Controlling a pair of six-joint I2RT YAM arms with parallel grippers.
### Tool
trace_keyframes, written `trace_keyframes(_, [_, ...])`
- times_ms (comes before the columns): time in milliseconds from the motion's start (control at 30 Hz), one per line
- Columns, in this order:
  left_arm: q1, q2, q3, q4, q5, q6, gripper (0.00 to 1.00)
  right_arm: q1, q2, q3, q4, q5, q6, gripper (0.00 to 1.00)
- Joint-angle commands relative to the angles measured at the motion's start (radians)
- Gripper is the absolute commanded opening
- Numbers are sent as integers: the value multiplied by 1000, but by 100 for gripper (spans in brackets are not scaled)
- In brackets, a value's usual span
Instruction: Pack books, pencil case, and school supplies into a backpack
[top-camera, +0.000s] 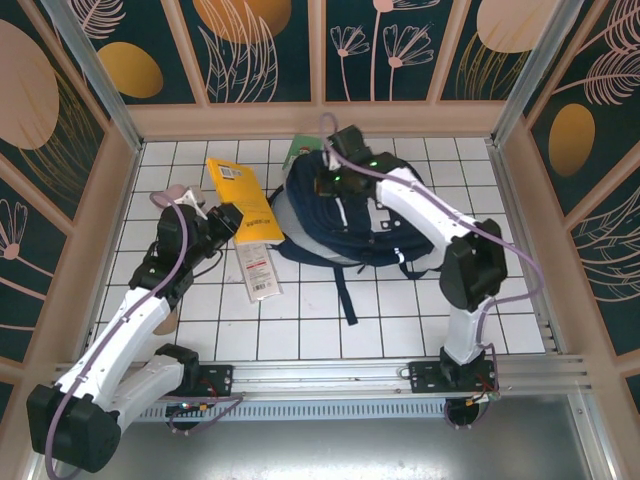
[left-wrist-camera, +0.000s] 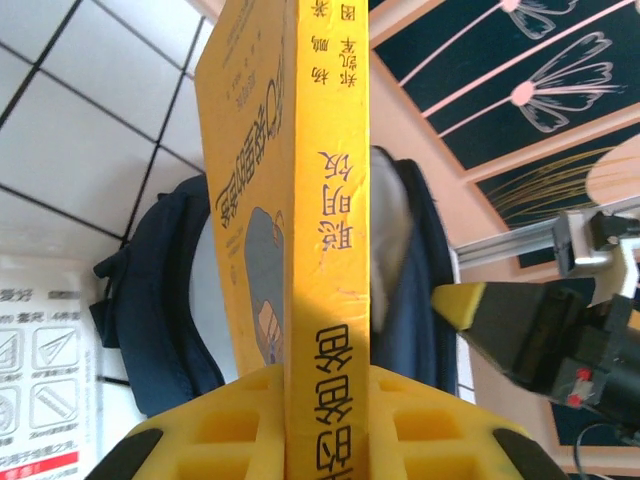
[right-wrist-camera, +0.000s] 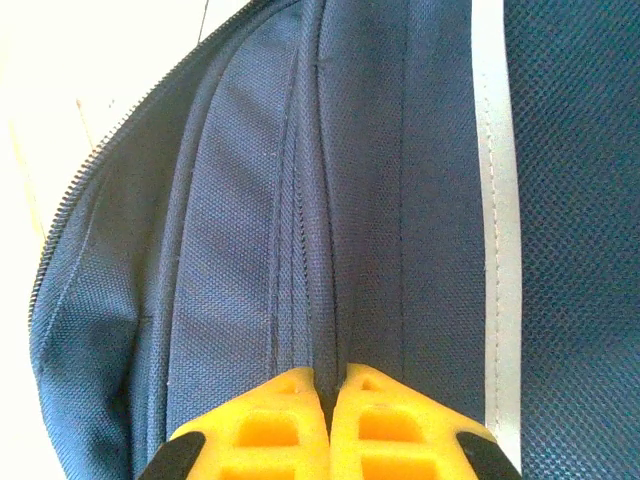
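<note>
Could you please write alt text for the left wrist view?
The left gripper holds a yellow-orange book edge-on, spine toward the camera, between its yellow fingers. Behind it lies the navy backpack on the white tiled table, with a white packet at lower left.

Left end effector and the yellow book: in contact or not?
Touching. The left wrist view shows the left end effector shut on the yellow book, its spine pinched between both fingers with no gap.

The white left arm (top-camera: 120, 330) was stretched forward, its yellow-fingered left gripper (left-wrist-camera: 325, 385) clamped on the edge of a thin yellow-orange book (left-wrist-camera: 330, 200). The white right arm (top-camera: 430, 215) was extended forward and leftward, its right gripper (right-wrist-camera: 332, 385) pinched shut on a fold of the navy-blue fabric backpack (right-wrist-camera: 250, 200).
</note>
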Motion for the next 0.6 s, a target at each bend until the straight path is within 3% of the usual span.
trace_keyframes(0, [-8,24,13,165,71,-25,0,-45,-109,-8,23,-29,-19,0])
trace_keyframes(133, [-9,115,-54,388,162,-134,0,-121,-163,-11,70,-156,-20,0])
trace_keyframes(267, [-46,222,-61,571,178,-194,0,-169,-181,1,99,-248,-15,0])
trace_keyframes(567, [-248,601,129,781,158,-225,0,-189,-172,32,97,-299,-8,0])
